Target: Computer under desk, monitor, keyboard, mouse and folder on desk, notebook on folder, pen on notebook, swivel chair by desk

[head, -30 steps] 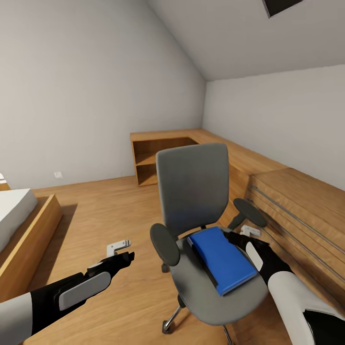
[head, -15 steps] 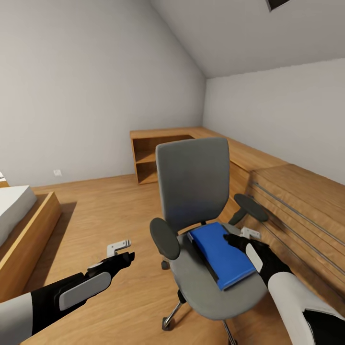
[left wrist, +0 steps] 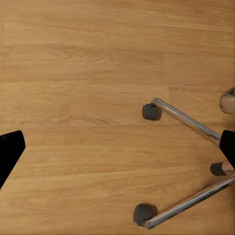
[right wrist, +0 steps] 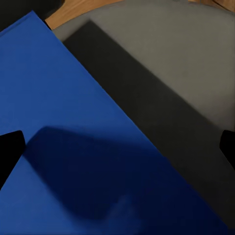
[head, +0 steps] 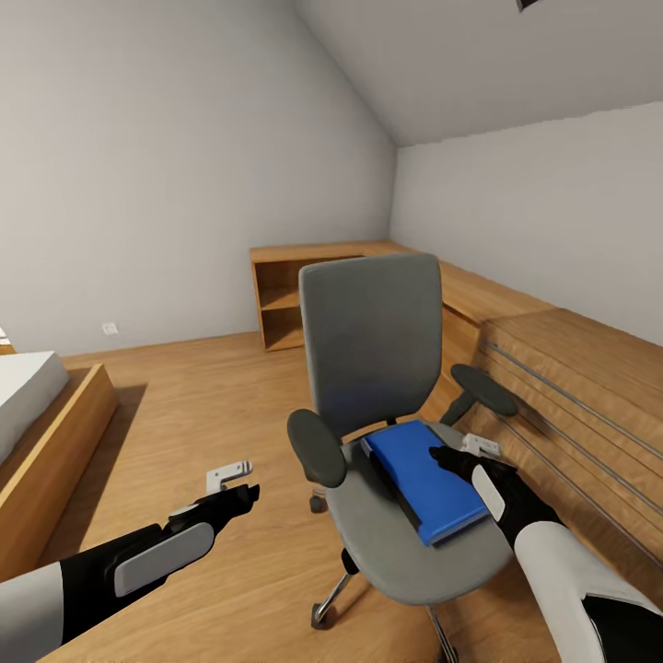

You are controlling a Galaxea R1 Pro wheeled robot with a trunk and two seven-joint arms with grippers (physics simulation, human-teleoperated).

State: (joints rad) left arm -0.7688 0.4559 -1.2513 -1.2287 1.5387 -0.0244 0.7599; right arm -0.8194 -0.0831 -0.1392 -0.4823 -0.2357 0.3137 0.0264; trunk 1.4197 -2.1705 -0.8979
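Note:
The grey swivel chair (head: 373, 345) stands mid-room on the wooden floor, its backrest toward the far wall. The blue folder (head: 424, 481) lies flat on its seat (head: 368, 529). My right gripper (head: 453, 455) hangs open just above the folder's right edge. In the right wrist view the folder (right wrist: 63, 147) and the seat (right wrist: 181, 83) lie close under the right gripper (right wrist: 117, 149), with nothing between its fingertips (right wrist: 10, 149). My left gripper (head: 241, 493) is open over bare floor left of the chair. In the left wrist view, the left gripper (left wrist: 117, 149) is beside the chair's chrome legs (left wrist: 188, 120) and castors.
A low light-wood shelving unit (head: 304, 299) runs along the back wall and continues as wooden cabinets (head: 571, 378) down the right side, close to the chair's right armrest (head: 483, 391). A wooden-framed bed (head: 41, 424) is at the left. Open floor lies between bed and chair.
The view has shifted, with the chair and folder sitting slightly higher in it. My right gripper, earlier beside the folder's right edge, now overlaps the folder. The left arm looks the same.

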